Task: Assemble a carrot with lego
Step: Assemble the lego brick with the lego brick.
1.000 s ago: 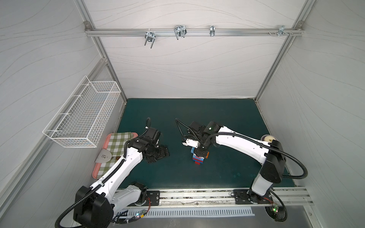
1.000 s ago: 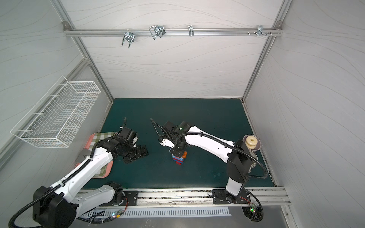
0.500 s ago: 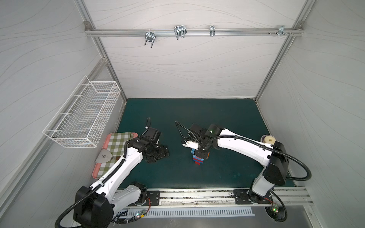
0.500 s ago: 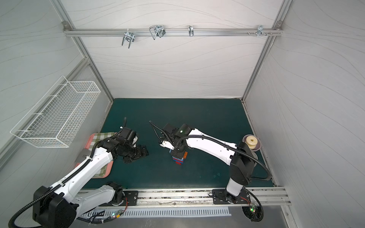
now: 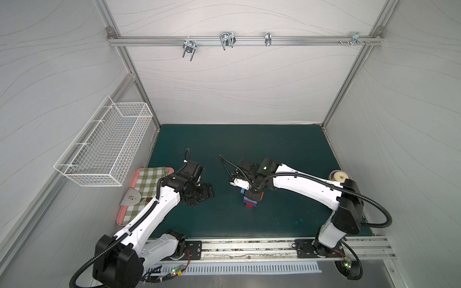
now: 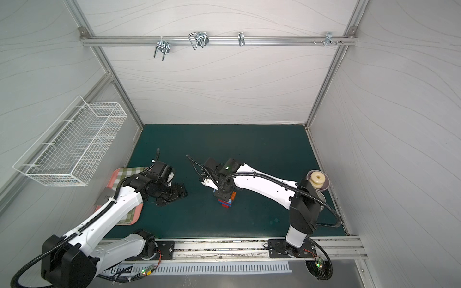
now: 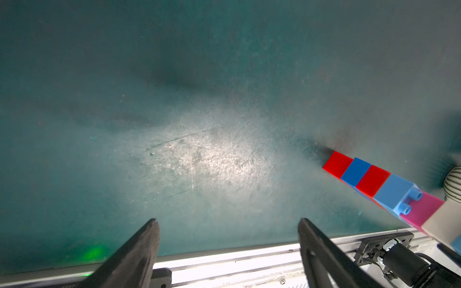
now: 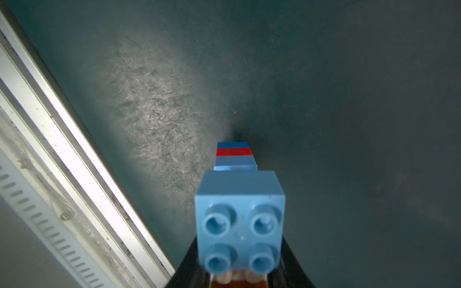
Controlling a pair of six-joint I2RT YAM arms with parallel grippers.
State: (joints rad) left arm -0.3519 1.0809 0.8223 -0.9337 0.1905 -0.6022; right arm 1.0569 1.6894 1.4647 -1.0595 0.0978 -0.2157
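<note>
The carrot (image 5: 250,200) is a stack of lego that stands on the green mat (image 5: 274,154) in both top views, its narrow red tip down. In the left wrist view the carrot (image 7: 366,178) shows red, blue, red, light-blue, pink and white layers. My right gripper (image 5: 253,193) reaches down over the stack's top and is shut on it. In the right wrist view a light-blue studded brick (image 8: 239,219) sits between the black fingers (image 8: 189,266), with an orange brick behind. My left gripper (image 5: 207,195) is open and empty over the mat, left of the stack; the left gripper (image 7: 228,220) holds nothing.
A white wire basket (image 5: 107,147) hangs on the left wall. A pink tray (image 5: 124,214) with a checked cloth and a metal tool (image 5: 132,198) lies at the mat's left edge. A cream ring in a bowl (image 5: 339,177) stands at the right edge. A metal rail (image 5: 249,249) runs along the front.
The right wrist has edged slightly toward the front over the stack. The stack and the left arm have not moved.
</note>
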